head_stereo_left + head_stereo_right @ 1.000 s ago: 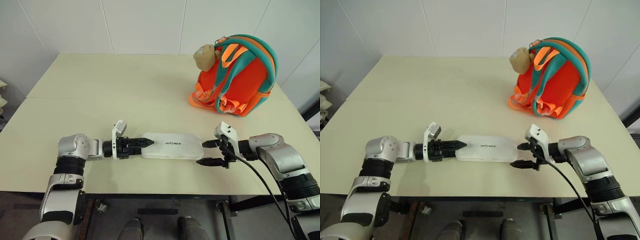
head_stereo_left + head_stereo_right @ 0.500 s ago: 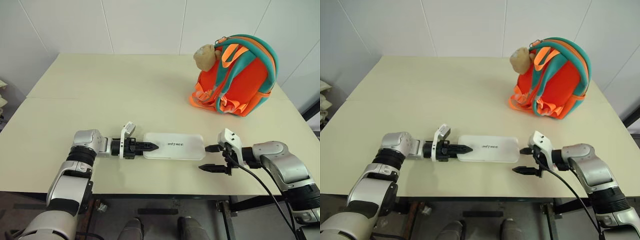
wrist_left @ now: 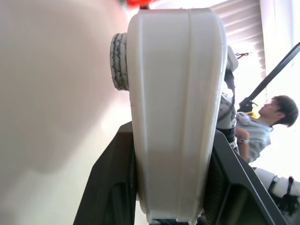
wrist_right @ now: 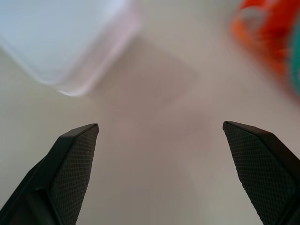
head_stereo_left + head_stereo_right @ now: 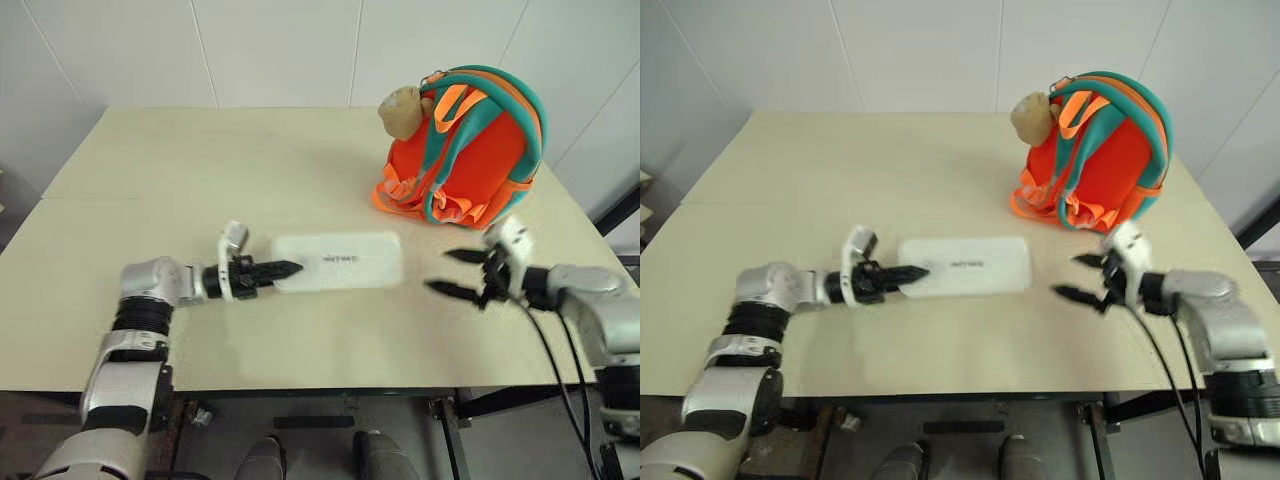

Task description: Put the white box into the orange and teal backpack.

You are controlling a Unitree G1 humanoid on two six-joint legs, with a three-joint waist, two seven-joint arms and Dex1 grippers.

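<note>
Backpack, orange and teal backpack, the biggest thing out here, stands upright at the far right of my table, straps facing me, tan plush toy hanging at its upper left. White box next: its long axis runs left to right across my view, lettering on top, near my front edge and well short of the backpack. A second ago it lay flat on the tabletop; now its shadow has spread beneath it and it sits higher in view, so it's up off the surface. My left gripper reaches in level from the left, forearm stretched along the table edge, black fingers pinching the box's left end; my left wrist view has the white edge clamped between both fingers. My right gripper has swung away to the right and risen, no longer at the box's right end, pointing back left, fingers spread wide with nothing between them
</note>
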